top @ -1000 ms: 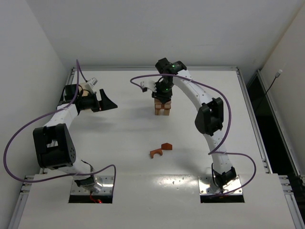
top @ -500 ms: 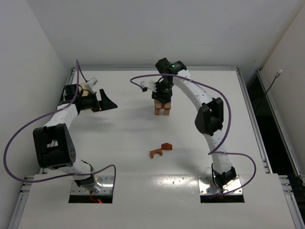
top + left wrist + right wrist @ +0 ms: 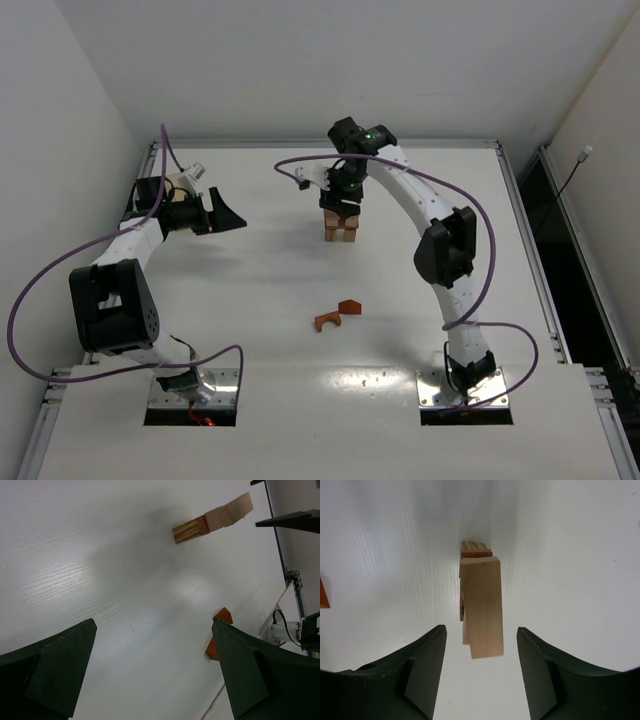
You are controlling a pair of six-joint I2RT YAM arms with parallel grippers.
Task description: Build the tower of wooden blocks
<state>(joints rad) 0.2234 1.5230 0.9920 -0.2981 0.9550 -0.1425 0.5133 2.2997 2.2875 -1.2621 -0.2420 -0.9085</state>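
The wood block tower [image 3: 340, 226] stands at the back middle of the table, pale tan and reddish-brown blocks in a narrow stack. My right gripper [image 3: 342, 192] hovers just above its top, open and empty. In the right wrist view the tower [image 3: 481, 605] rises between the spread fingers [image 3: 427, 667], its pale top block nearest the camera. A red-brown arch [image 3: 327, 321] and a wedge [image 3: 349, 306] lie loose at the table's middle. My left gripper [image 3: 228, 214] is open and empty at the far left; its view shows the tower [image 3: 212, 518] and the loose red blocks [image 3: 219, 632].
A pale wooden box [image 3: 177, 213] sits at the left edge behind the left wrist. The table's metal rim [image 3: 300, 145] runs along the back. A purple cable [image 3: 300, 160] loops from the right arm near the tower.
The right gripper has risen slightly off the tower's top, and the right arm's elbow has shifted a little to the right. The left arm has not moved.
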